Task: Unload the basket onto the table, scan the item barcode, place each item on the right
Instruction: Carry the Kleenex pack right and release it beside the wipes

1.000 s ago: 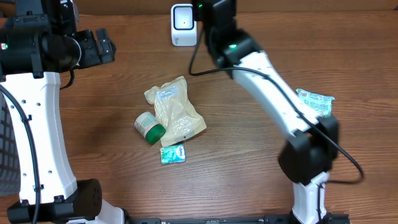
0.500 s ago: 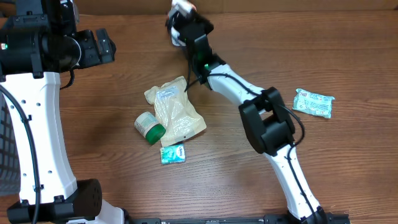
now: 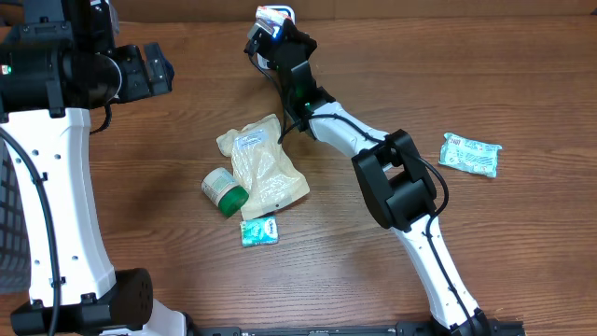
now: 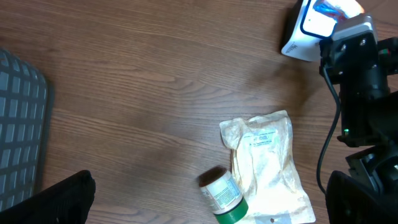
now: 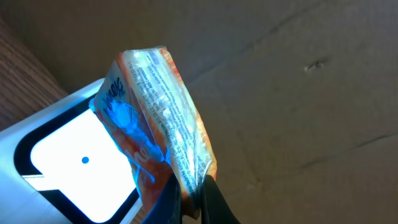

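My right gripper (image 5: pixel 191 196) is shut on the lower edge of an orange and blue snack packet (image 5: pixel 158 106). It holds the packet upright in front of the lit white window of the barcode scanner (image 5: pixel 68 155). From overhead, the packet (image 3: pixel 272 15) and right gripper (image 3: pixel 280 33) sit at the table's far edge and cover most of the scanner. The left wrist view shows the scanner (image 4: pixel 308 28) at top right with the packet (image 4: pixel 336 7) above it. My left gripper (image 4: pixel 205 199) hangs open and empty high over the table.
A beige pouch (image 3: pixel 264 168), a green-capped bottle (image 3: pixel 224 191) and a small teal sachet (image 3: pixel 259 231) lie mid-table. A green and white packet (image 3: pixel 471 154) lies at the right. A grey basket (image 4: pixel 18 124) stands at the left edge. A cardboard wall (image 5: pixel 298 93) backs the scanner.
My right gripper has swung left with the packet, from beside the scanner to in front of its window, and the forearm now crosses the table. The left arm has not moved.
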You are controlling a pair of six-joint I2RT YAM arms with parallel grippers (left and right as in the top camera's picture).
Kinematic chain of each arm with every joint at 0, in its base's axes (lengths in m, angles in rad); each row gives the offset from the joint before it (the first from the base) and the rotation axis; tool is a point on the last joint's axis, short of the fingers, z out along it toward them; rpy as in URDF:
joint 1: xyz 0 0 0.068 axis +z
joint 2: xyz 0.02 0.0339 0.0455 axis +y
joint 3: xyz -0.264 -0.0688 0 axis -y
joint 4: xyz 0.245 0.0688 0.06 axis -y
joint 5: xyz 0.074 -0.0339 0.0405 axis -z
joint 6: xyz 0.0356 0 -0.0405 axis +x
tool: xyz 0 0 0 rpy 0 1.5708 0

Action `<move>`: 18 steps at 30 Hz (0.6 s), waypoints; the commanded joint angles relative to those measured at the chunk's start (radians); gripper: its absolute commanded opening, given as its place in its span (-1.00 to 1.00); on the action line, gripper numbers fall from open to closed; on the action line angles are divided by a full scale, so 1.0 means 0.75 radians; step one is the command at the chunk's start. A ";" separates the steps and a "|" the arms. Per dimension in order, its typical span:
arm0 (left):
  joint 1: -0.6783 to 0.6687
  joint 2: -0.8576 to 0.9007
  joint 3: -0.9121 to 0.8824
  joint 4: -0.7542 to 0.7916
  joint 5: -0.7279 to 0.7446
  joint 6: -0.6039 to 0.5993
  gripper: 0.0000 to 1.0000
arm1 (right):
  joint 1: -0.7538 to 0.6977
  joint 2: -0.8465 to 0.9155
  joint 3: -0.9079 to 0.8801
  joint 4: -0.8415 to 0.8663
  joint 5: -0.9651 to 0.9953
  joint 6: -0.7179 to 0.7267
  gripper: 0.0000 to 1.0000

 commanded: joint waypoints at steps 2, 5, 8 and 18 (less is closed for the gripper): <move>-0.003 0.004 0.012 0.005 -0.013 -0.015 0.99 | 0.023 -0.027 0.014 0.008 0.006 0.112 -0.92; -0.003 0.004 0.012 0.005 -0.013 -0.015 1.00 | 0.023 -0.049 0.014 -0.011 0.008 0.186 -0.92; -0.003 0.004 0.012 0.005 -0.013 -0.015 0.99 | 0.023 -0.126 0.014 -0.072 0.027 0.476 -0.92; -0.003 0.004 0.012 0.005 -0.013 -0.015 0.99 | 0.019 -0.661 0.014 -0.863 -0.025 1.257 -0.92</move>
